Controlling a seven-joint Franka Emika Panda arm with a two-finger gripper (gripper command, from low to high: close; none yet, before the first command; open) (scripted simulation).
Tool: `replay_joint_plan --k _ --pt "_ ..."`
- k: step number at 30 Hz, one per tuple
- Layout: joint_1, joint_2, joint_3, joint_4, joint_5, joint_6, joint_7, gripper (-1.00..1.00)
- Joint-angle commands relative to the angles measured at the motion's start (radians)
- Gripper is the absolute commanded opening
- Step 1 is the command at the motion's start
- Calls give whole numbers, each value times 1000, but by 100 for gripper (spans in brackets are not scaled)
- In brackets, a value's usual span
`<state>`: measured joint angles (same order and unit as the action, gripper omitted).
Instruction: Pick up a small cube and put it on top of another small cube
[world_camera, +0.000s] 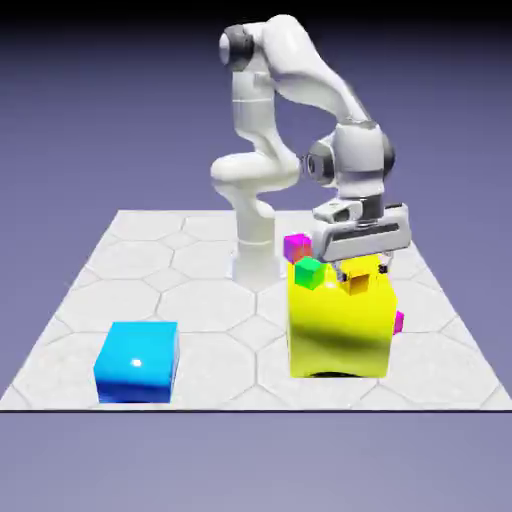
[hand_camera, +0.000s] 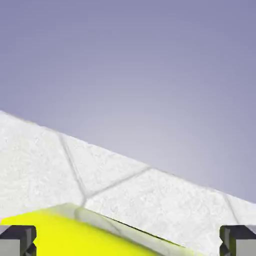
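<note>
We see the gripper (world_camera: 362, 266) spread wide and empty over the yellow block (world_camera: 340, 325). The small cube (world_camera: 297, 245) sits beside the jaws toward the exterior view's left. We find no readable writing anywhere.

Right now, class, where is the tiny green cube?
In the exterior view the tiny green cube sits on top of the big yellow block, at its left near corner, just left of the tiny orange cube. The hand view does not show it.
</note>
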<state>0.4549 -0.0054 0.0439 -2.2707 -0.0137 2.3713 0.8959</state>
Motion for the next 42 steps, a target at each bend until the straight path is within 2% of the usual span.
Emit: replay_joint_plan --k 1,9,38,42 --pt "24 35 2 36 -4 -41 17 0" --pt "222 313 36 304 -55 -367 141 0" --pt "-123 1164 1085 306 -1242 -1382 -63 0" --pt "-215 1264 1168 256 -1416 -1424 -139 0"
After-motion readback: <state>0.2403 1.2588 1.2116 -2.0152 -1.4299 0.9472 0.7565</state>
